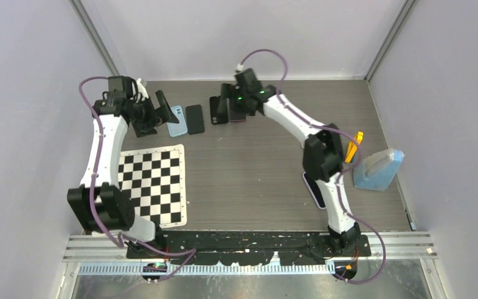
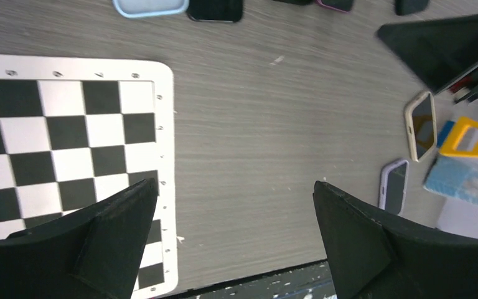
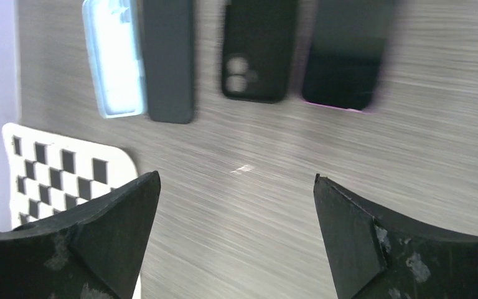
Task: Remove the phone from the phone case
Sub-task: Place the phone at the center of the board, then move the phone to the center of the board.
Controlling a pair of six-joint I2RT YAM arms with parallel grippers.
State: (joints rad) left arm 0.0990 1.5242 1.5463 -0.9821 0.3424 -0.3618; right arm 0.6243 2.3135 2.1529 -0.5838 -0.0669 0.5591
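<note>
Grey wood-grain counter fills the booth, with a checkerboard as our marker. Beyond its far right corner lies a row: blue case, dark phone, black case, pink-rimmed phone; whether that rim is a case we cannot tell. A cream phone and a lilac phone, both cased, lie well right of the checkerboard. We judge a phone light, stiff, slick and breakable, its case bendy: pinch the long edges, then peel a case corner. Both arms stretch past the checkerboard to the row, wrists tipped down; left fingers and right fingers gape wide, holding nothing.
</note>
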